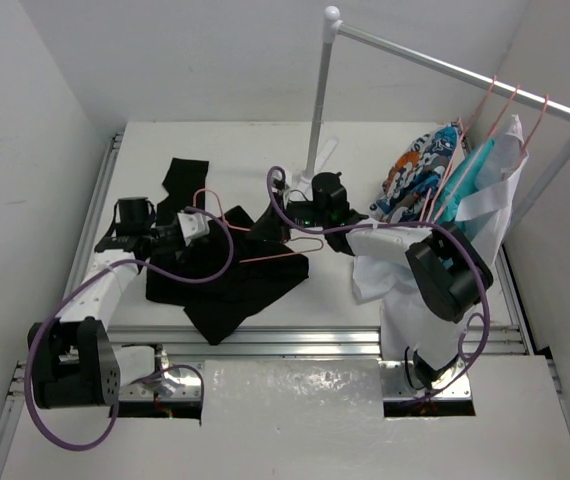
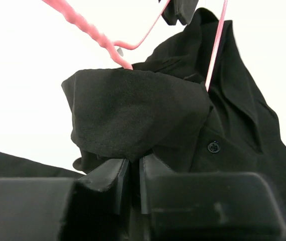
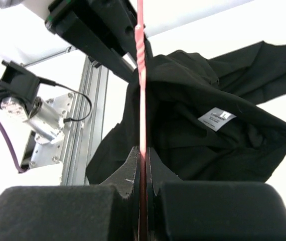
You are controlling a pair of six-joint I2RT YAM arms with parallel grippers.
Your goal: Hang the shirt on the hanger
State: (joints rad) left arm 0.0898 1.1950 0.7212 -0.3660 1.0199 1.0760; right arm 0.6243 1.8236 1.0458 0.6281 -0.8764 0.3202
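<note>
The black shirt (image 1: pixel 227 278) lies crumpled on the white table, left of the middle. My left gripper (image 1: pixel 210 226) is over its upper part. In the left wrist view that gripper (image 2: pixel 134 165) is shut on a raised fold of the shirt (image 2: pixel 138 108). The thin pink hanger (image 1: pixel 287 250) lies across the shirt. My right gripper (image 1: pixel 287 212) holds it from the right. Seen from the right wrist, the right gripper (image 3: pixel 143 153) is shut on the hanger's wire (image 3: pixel 142 75). The wire runs straight up in front of the shirt (image 3: pixel 193 95) and its white neck label (image 3: pixel 216 119).
A white clothes rack's post (image 1: pixel 320 110) stands behind the shirt, and its rail (image 1: pixel 445 65) runs to the right. Patterned (image 1: pixel 420 175), teal (image 1: pixel 470 170) and white (image 1: pixel 395 270) garments hang from it on pink hangers. An aluminium rail (image 1: pixel 295 340) borders the near edge.
</note>
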